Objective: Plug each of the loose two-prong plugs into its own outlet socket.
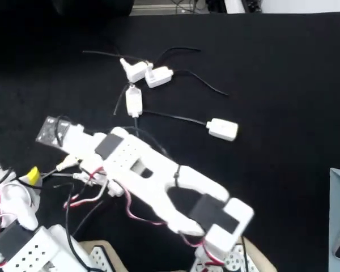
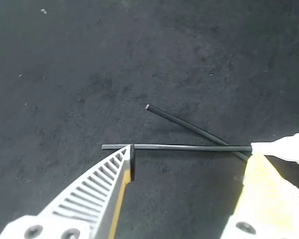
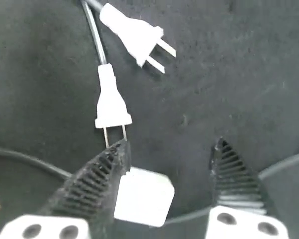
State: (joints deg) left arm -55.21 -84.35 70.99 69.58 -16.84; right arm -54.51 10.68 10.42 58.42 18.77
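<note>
1. The right gripper stood released over the matte black table, its jaws wide apart.
2. The nearest plug lay just beyond one ribbed black finger. Its long axis ran in line with that finger, and its two thin metal prongs pointed back at the tip. In the high view the plug sat left of centre, a little below the middle of the frame.
3. A smooth, square white socket block rested between the jaws, just beside the same finger.
4. The left gripper was likewise released and empty, with a thin black cable crossing at its tips.
5. The right arm was judged nearer.
</note>
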